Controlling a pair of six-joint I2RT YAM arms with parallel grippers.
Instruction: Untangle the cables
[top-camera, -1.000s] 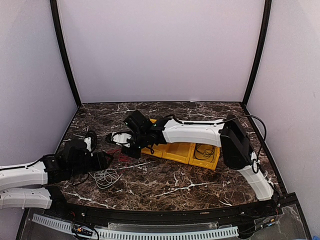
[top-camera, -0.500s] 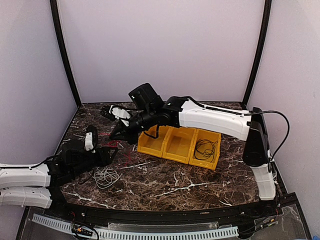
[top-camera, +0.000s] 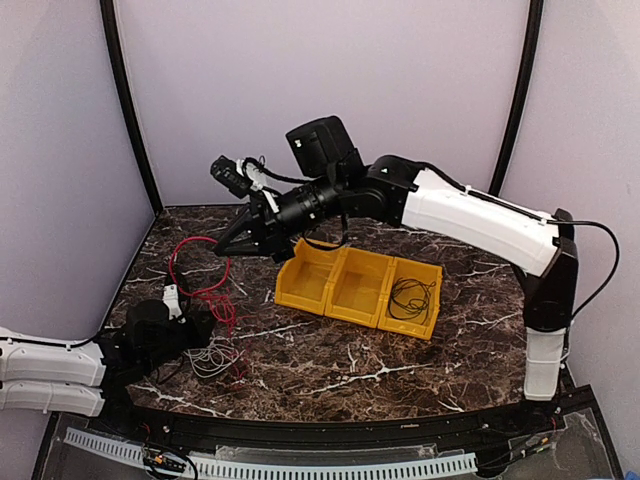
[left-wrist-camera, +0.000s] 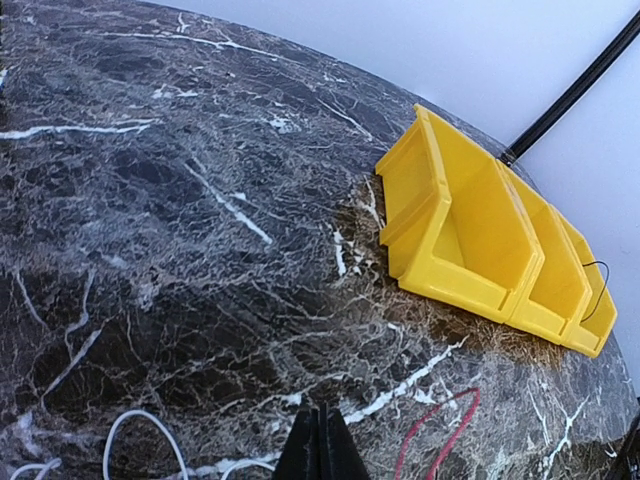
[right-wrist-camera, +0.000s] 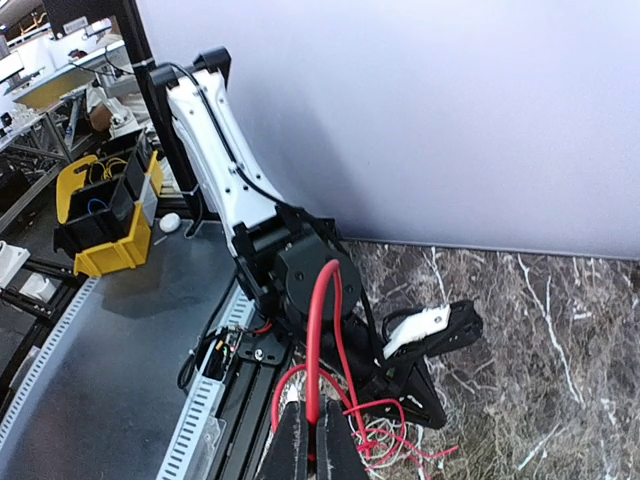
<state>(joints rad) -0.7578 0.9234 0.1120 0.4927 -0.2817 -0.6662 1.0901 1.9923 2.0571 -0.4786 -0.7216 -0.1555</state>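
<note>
My right gripper is raised above the left part of the table and is shut on the red cable. That cable hangs from it in loops down to the tangle on the table. In the right wrist view the red cable rises from between the shut fingers. The white cable lies in a heap at the near left, still crossed by red strands. My left gripper rests low at that heap, shut, and no wire shows between its tips. The black cable lies in the right-hand yellow bin.
A row of three joined yellow bins stands in the middle of the dark marble table. The two left bins hold nothing. Purple walls enclose the table at the back and sides, and a black rail runs along the near edge.
My right gripper has risen and swung back, lifting part of the red cable off the table. My left gripper has gone from open to shut at the white heap.
</note>
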